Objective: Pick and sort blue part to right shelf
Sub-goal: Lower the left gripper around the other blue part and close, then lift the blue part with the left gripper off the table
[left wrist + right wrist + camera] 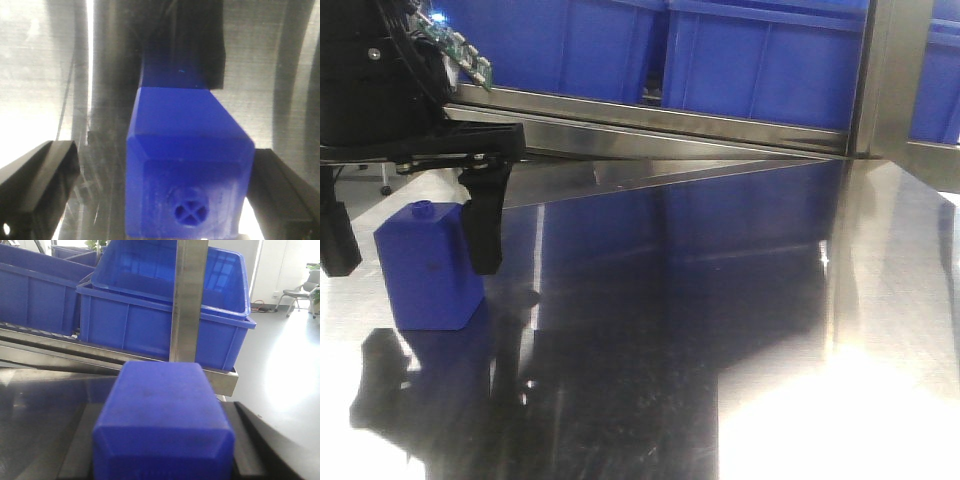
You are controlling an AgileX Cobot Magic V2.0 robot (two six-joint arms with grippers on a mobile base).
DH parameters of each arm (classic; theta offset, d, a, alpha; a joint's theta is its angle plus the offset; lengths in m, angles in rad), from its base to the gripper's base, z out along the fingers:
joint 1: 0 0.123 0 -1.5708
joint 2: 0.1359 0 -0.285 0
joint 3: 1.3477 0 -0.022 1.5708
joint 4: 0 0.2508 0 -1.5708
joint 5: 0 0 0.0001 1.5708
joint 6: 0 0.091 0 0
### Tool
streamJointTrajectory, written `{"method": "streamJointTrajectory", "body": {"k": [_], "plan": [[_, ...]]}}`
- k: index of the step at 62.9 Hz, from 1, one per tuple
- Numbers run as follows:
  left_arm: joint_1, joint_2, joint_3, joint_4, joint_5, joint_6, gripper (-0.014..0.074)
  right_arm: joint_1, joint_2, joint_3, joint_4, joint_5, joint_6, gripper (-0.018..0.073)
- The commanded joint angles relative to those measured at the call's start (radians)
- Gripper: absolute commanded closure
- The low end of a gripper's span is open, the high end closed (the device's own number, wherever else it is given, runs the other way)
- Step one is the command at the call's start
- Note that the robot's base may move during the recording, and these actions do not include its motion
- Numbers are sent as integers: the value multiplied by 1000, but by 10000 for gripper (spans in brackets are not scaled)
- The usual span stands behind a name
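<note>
Blue part (pixel 162 425) fills btm ctr of the right wrist view, closest thing to the lens. R gripper (pixel 162 407) is clamped on it, w/ dark fingers (pixel 250 450) tight against both flanks. It sits just in front of the shelf's upright post and a bin.

Steel table (pixel 720 330) takes most of the front view, w/ glare lower right. Right shelf (pixel 720 125) runs across the top, rail + post, carrying blue bins (pixel 760 60).

L gripper (pixel 412 258) is upper left in the front view, jaws spread wide, straddling a squat blue block (pixel 425 275) w/ a small round knob. The block stands upright on the table. In the left wrist view the frame-right finger is just beside the block. The frame-left finger is well apart, w/ bare steel btwn.
</note>
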Motion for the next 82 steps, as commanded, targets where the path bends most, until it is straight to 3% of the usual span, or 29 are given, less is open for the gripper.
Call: {"method": "streamJointTrajectory", "body": {"k": [1,28,62,71,82], "plan": [[-5,-41,-22,4,-4,-6,-74,-7,8,-29,-8,-91,-8,145],[-5,-41,-22,4,-8,-6,162,-7,8,-29,-8,-91,-8,145],[-5,-85,-22,-19,-8,16,316,-7,8,-29,-8,-91,-8,145],[-5,-160,-22,-62,-20,167,337,-7,8,-29,-8,-91,-8,145],[6,-284,0,-195,-133,563,337,-7,8,-29,-8,-91,-8,145]]}}
